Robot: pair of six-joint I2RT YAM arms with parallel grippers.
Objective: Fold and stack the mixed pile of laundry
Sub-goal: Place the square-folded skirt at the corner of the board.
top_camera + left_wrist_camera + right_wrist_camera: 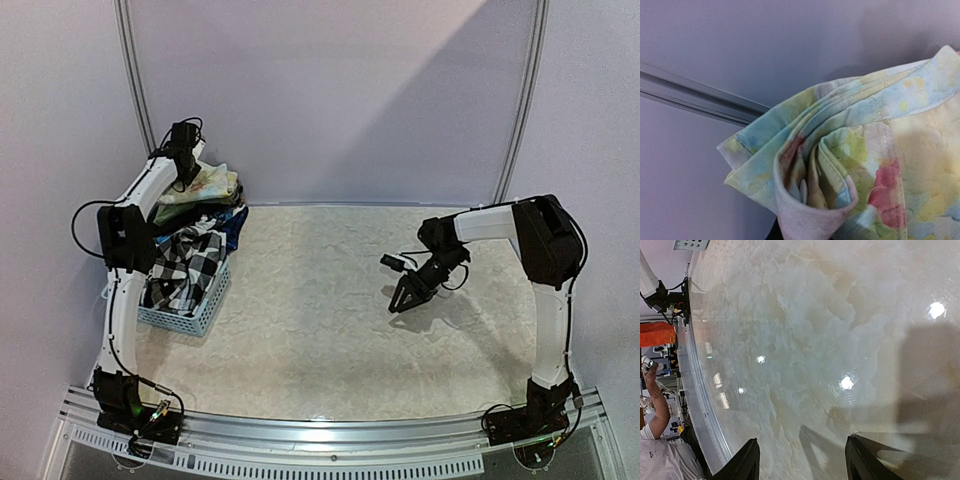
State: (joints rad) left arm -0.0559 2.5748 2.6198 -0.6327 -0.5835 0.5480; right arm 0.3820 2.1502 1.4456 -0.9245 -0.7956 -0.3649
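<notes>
By my reckoning the job was well under way: I saw several folded pieces stacked at the far left, and the checked shirt was still left to do.

The left end effector [188,176] was clamped tight on a bunched fold of the pale yellow-green floral cloth [212,186]. It held the cloth up above the far end of the light blue perforated plastic basket [190,318], at about ten o'clock on the pale marbled bench [320,340].

Below that cloth, the black-and-white checked long-sleeved shirt [190,262] lay heaped in the basket. A dark blue printed piece [236,222] spilled over the basket's rim on the one o'clock side.

The right end effector [402,298] hung over the bench towards three o'clock. Its jaws were roughly half apart, gripping nothing and touching nothing.
</notes>
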